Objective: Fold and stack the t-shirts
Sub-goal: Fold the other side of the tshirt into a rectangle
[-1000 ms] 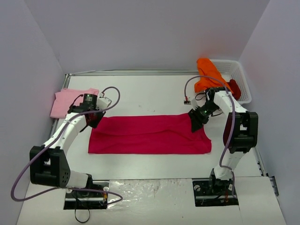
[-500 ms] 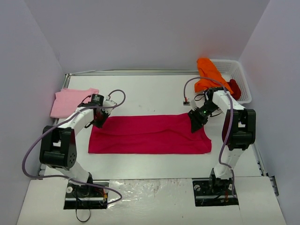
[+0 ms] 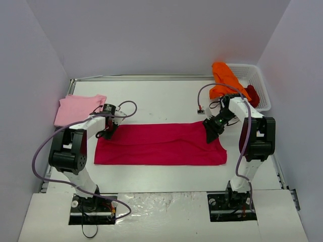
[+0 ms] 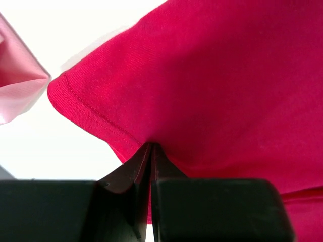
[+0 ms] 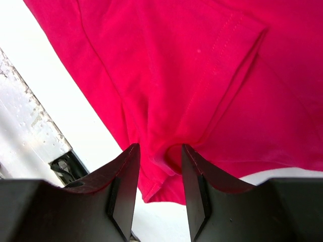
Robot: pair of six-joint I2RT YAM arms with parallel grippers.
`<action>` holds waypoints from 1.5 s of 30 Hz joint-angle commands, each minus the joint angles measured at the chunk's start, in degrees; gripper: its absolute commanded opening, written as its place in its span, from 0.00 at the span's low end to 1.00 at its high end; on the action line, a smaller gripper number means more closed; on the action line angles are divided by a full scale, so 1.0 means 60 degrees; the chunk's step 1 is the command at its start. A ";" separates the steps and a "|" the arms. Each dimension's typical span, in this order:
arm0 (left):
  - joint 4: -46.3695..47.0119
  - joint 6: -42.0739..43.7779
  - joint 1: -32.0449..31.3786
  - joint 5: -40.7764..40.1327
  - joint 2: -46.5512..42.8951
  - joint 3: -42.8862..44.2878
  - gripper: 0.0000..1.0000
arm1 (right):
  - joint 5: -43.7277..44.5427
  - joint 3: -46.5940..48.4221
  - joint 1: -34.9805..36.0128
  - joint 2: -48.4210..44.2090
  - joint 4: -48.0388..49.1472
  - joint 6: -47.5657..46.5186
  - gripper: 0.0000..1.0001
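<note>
the crimson t-shirt (image 3: 161, 143) lies flat on the white table (image 3: 161, 103) as a long folded band, its long edges running left to right. the left gripper (image 3: 107, 132) sits at the shirt's far left corner, and its wrist view shows the two black fingers (image 4: 121, 176) pressed tight together with the stitched hem pinched between their tips, the corner lifted into a small peak above them. the right gripper (image 3: 210, 132) is at the shirt's far right corner. in its wrist view the fingers (image 5: 123, 176) stand a little apart with nothing held in the gap and a fold of the crimson cloth lying below, and creases run out from that spot, but it is not clamped on the shirt. a seam line shows on the cloth just above that fold. the pale pink t-shirt (image 3: 75, 108) lies folded off the crimson shirt's far left corner, near it but not touching; a point of it shows at the left edge of the left wrist view. well beyond the crimson shirt's far right corner, the orange t-shirt (image 3: 224, 80) hangs over the near rim of the white basket (image 3: 260, 83), and the dark red t-shirt (image 3: 252, 95) spills over the basket's front edge just beside it.
</note>
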 commanded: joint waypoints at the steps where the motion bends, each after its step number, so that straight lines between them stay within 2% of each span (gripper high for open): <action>1: -0.0021 -0.0155 0.0023 -0.0831 0.0677 -0.0042 0.02 | 0.0115 -0.0094 -0.0067 -0.0302 -0.0641 -0.0059 0.34; 3: 0.0051 -0.0230 0.0038 -0.1241 0.0897 0.0046 0.02 | 0.0086 -0.0095 -0.0067 -0.0244 -0.0656 -0.0059 0.34; 9: -0.0182 -0.0523 0.0023 -0.1315 0.1147 0.0442 0.02 | 0.0042 0.0022 -0.0067 -0.0053 -0.0612 -0.0059 0.34; 12: -0.0285 -0.0538 0.0023 -0.1170 0.1060 0.0442 0.02 | -0.0104 0.0213 -0.0067 0.0034 -0.0554 -0.0074 0.39; 23: -0.1220 -0.0552 -0.0080 -0.0407 -0.0653 0.0822 0.03 | -0.0983 0.1356 -0.0067 0.1220 -0.0714 -0.0205 0.44; 29: -0.1690 -0.0567 -0.0094 -0.0378 -0.1064 0.1028 0.03 | -0.0677 0.0639 -0.0067 0.1295 -0.0743 -0.0454 0.39; 38: -0.1925 -0.0625 -0.0109 -0.0481 -0.1372 0.1233 0.03 | 0.0084 -0.0971 -0.0067 -0.0082 -0.1578 -0.1201 0.38; 45: -0.1808 -0.0786 -0.0123 -0.0364 -0.1475 0.1072 0.03 | 0.0495 -0.1500 -0.0053 -0.0638 -0.1887 -0.1538 0.38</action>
